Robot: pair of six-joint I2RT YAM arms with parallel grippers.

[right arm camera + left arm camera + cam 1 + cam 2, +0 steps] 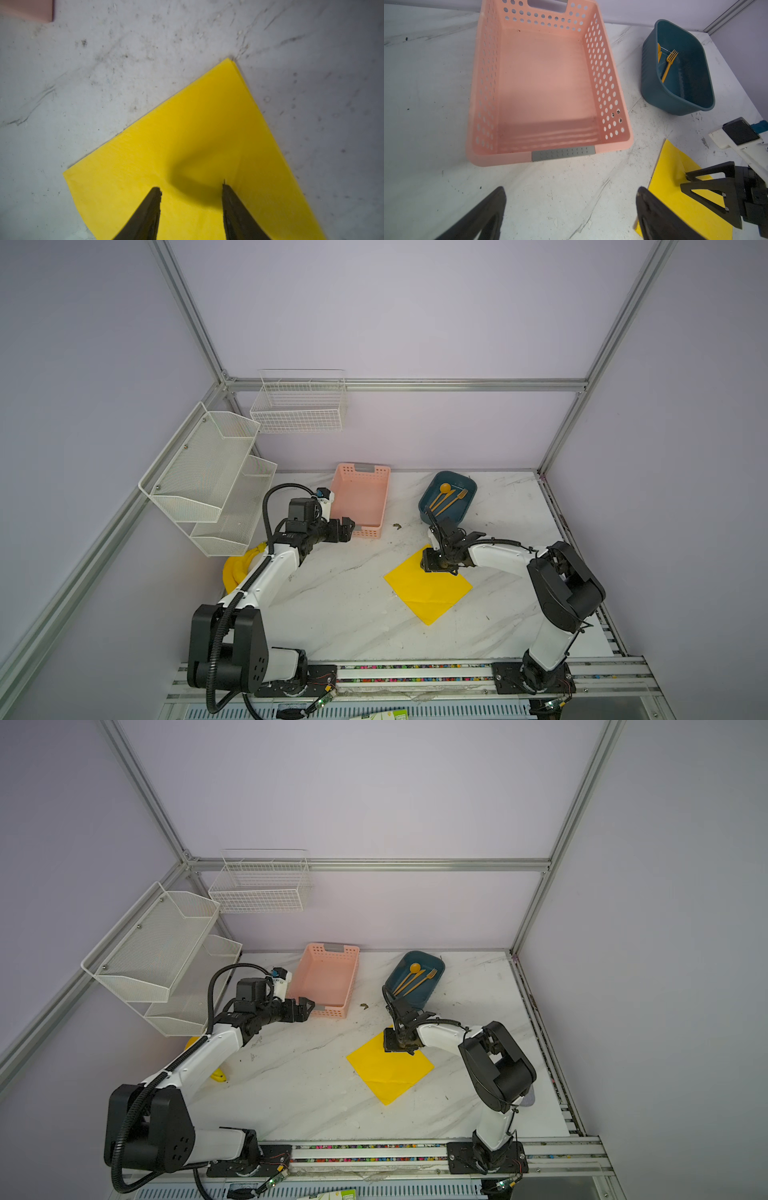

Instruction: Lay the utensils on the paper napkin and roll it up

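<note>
The paper napkin [428, 587] lies flat on the table [340, 614]. It is judged thin, limp and easily torn, so take it at a corner or edge. The utensils [446, 499] lie in the blue tub [467, 483] and are judged light, stiff and slippery; grip each mid-handle. The right hand [191, 189] has its jaws parted, tips at the sheet, which humps slightly between them. The left hand [351, 529] is wide open and empty beside the pink basket [602, 79]. The tub walls restrict approach. Open table lies between napkin and left arm.
</note>
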